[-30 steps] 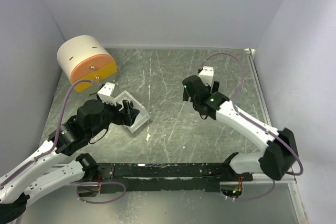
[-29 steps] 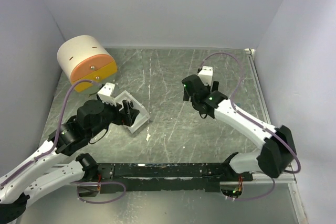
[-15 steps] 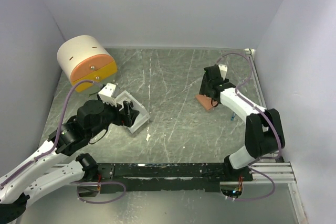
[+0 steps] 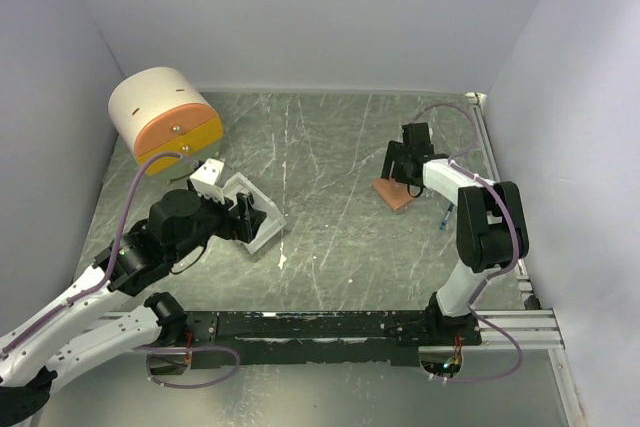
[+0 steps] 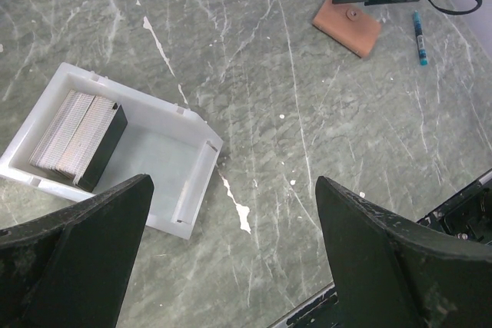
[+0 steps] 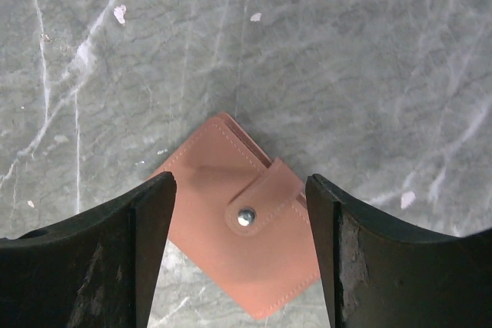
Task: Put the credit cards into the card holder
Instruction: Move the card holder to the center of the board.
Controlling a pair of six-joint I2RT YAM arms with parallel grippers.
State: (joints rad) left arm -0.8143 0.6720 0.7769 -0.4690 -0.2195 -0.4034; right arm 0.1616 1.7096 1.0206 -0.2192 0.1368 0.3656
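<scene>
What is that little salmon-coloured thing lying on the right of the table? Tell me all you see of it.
A small salmon-brown leather-like card holder, folded shut, its stitched flap fastened by a round metal snap stud. It lies flat, corner-on, on the grey-green marbled table, with the right pincer open above it, not gripping.

Plain pale lilac walls [image 4: 300, 17] enclose a grey-green marbled tabletop [image 4: 330, 147] (white veins throughout), evenly lit.

One salmon card holder [image 6: 246, 224] at far right. One blue pen [image 5: 419, 36] just right of it. One white box [image 5: 192, 182] at near left, holding one stack of cards [image 5: 77, 136], too tightly packed to count. One round drawer unit [image 4: 165, 119] at far left. Two robot arms: left arm [image 4: 100, 297], right arm [image 4: 480, 227].
</scene>
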